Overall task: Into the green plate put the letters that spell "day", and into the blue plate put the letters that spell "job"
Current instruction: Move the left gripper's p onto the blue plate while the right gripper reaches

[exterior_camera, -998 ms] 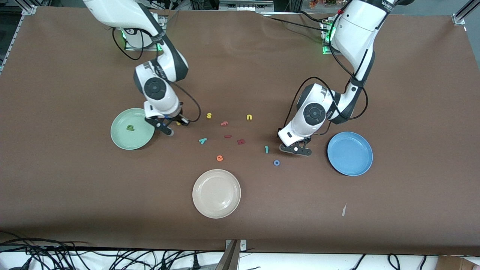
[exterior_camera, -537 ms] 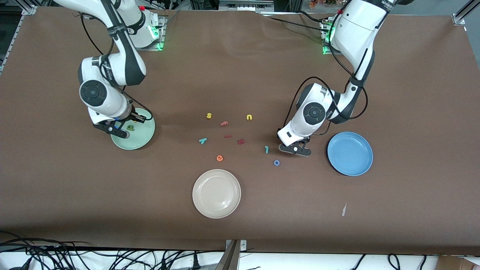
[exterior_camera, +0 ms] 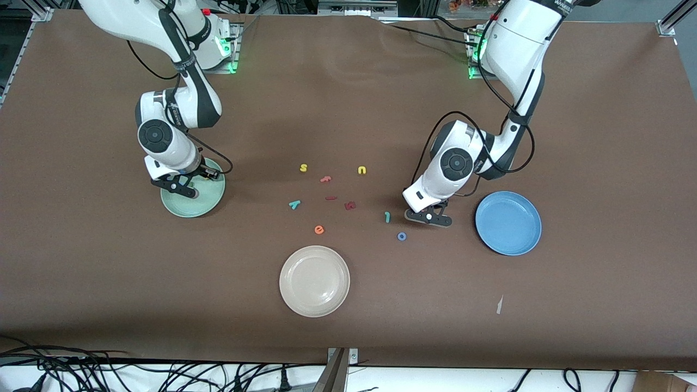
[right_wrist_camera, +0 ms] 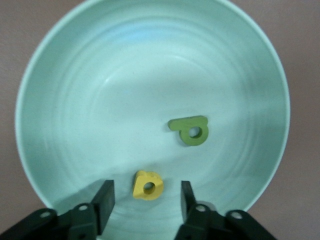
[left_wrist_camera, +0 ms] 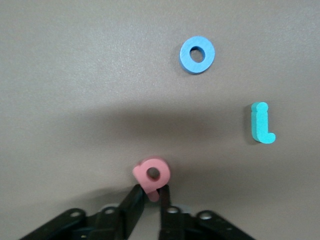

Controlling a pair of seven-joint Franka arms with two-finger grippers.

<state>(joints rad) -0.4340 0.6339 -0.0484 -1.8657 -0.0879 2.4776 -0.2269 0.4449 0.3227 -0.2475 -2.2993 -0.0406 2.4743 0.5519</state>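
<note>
Two loose yellow letters "s" (exterior_camera: 303, 168), "u" (exterior_camera: 361, 170)

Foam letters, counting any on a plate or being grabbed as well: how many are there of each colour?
Yellow: 3, s, u, a
Teal: 2, y, j
Pink: 2, f, b
Red: 2, a sliver and a chunk
Blue: 1, o
Green: 1, d
Orange: 1, e
Total: 12
</note>
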